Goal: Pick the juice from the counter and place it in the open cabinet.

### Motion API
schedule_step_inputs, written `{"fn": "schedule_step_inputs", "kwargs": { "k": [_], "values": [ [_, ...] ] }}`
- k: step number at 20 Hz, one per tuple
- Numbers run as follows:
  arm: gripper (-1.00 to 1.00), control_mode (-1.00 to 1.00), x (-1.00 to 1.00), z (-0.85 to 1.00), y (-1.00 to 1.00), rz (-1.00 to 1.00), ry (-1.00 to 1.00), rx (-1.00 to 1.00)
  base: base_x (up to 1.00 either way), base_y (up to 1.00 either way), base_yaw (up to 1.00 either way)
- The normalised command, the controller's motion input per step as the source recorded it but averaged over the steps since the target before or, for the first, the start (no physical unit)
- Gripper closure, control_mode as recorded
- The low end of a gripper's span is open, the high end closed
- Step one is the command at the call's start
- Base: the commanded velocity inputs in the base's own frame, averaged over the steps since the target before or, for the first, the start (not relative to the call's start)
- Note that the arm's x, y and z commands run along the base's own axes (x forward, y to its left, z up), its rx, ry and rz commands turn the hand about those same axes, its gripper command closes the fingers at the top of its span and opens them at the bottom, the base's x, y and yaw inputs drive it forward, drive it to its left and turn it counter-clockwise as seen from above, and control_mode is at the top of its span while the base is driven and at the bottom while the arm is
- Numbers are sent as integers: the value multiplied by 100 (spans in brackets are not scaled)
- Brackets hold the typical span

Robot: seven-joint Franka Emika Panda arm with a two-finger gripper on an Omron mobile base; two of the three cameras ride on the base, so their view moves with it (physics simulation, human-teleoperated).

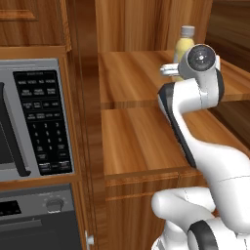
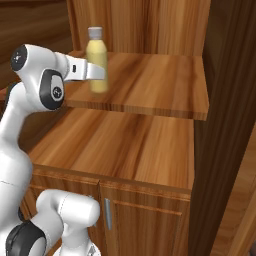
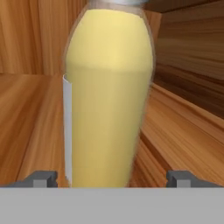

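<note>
The juice [image 2: 97,55] is a slim bottle of pale yellow liquid with a grey-white cap. It stands upright on the upper shelf [image 2: 160,80] of the open cabinet. My gripper [image 2: 99,71] reaches in from the left at the bottle's mid-height. In the hand view the juice [image 3: 109,96] rises close in front, and the gripper [image 3: 111,178] is open, each fingertip standing clear of the bottle's sides. From the left base the juice [image 1: 184,44] peeks over my wrist above the shelf [image 1: 132,78]. The counter is out of view.
A lower wooden shelf [image 1: 141,141] runs under the upper one. A microwave [image 1: 34,117] and an oven [image 1: 39,215] stand to the left. The cabinet's dark wood side [image 2: 225,125] rises at the right. A cupboard door handle [image 2: 107,214] sits below.
</note>
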Motion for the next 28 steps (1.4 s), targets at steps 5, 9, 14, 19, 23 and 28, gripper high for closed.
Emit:
{"fn": "schedule_step_inputs", "kwargs": {
  "k": [5, 9, 14, 19, 23, 28],
  "values": [
    [-100, -100, -86, 2, 0, 0, 0, 5, 0, 0, 0],
    [-100, -100, -91, 8, 2, 0, -1, 4, 0, 0, 0],
    [-100, -100, -99, 13, 6, 0, 0, 8, 0, 0, 0],
    [-100, -100, -95, 5, 0, 0, 0, 16, 0, 0, 0],
    [-100, -100, -82, 0, 0, 0, 15, 22, 0, 0, 0],
    [-100, -100, -51, 0, 0, 0, 32, 14, 0, 0, 0]
  ]
}}
